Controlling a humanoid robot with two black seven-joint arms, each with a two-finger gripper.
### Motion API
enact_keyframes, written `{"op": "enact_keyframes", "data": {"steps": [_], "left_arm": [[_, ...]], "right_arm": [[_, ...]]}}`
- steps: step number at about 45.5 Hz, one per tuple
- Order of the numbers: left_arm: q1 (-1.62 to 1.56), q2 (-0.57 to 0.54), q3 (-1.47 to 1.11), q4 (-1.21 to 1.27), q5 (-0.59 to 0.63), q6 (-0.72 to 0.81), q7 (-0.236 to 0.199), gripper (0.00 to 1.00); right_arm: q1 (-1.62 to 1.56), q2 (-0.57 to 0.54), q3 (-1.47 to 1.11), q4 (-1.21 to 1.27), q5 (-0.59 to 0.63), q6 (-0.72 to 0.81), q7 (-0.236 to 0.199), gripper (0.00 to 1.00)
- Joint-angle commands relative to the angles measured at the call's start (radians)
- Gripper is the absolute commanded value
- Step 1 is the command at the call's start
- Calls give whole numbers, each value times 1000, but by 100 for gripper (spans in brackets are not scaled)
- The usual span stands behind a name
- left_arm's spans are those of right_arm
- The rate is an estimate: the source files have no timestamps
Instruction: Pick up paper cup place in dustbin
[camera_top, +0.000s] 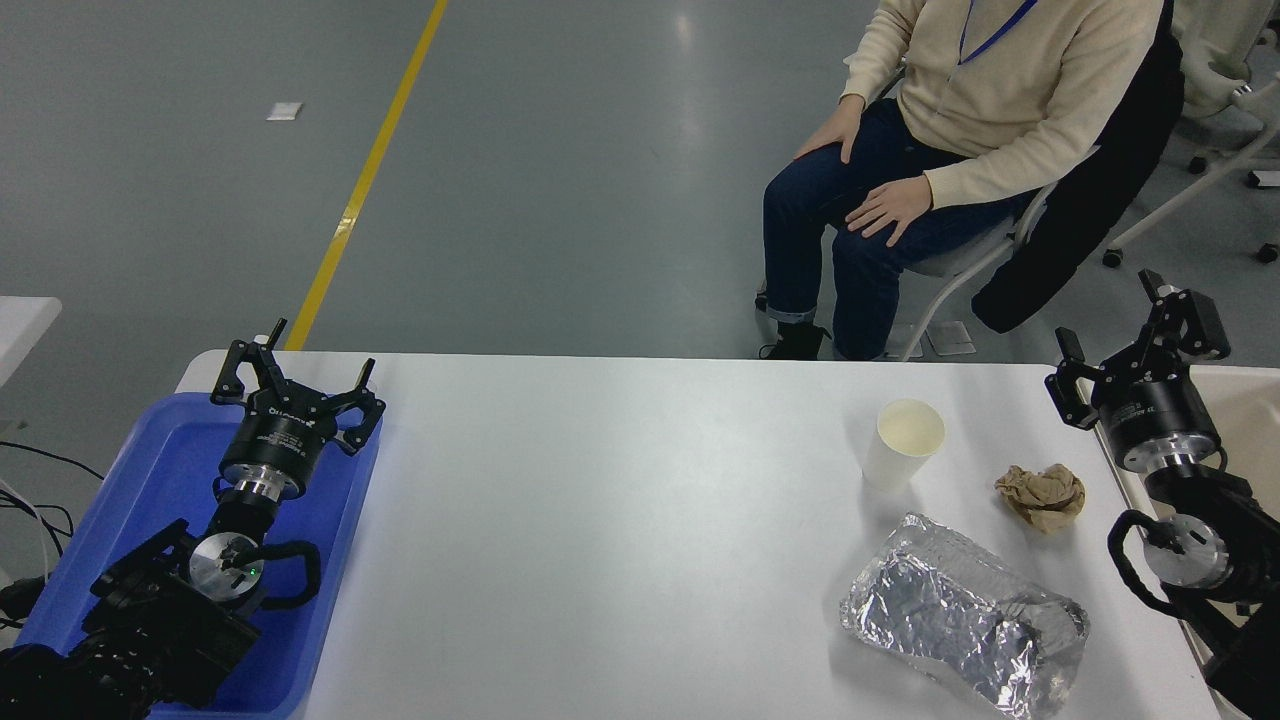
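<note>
One empty paper cup (903, 443) upright on table (620, 520); right gripper (1140, 335) and left gripper (296, 372) both spread, empty-handed.

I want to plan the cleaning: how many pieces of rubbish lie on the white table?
3: the cup stands upright near the far edge, the brown paper ball lies right of it, and the crumpled foil lies nearest the camera.

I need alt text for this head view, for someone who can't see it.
A cup stands upright on a white table, untouched, beside a brown paper ball and crumpled foil. The right tool hangs open over the table's right edge; the left tool sits over a blue tray.
</note>
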Motion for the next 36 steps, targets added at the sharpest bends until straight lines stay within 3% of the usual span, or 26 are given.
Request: {"op": "enact_keyframes", "data": {"steps": [1,11,25,29,36], "left_arm": [[0,0,1,0,0,0,0,100],[0,0,1,0,-1,0,0,100],[-2,0,4,0,0,0,1,100],[-2,0,6,0,0,0,1,100],[-2,0,6,0,0,0,1,100]], "right_arm": [[91,-149,-298,6,15,-6,0,100],[387,-275,-913,9,15,15,0,100],[832,-318,-1741,41,10,32,-1,100],[1031,-312,-1989,103,9,101,-3,100],[1229,-240,-2195,143,-2,297,-7,100]]}}
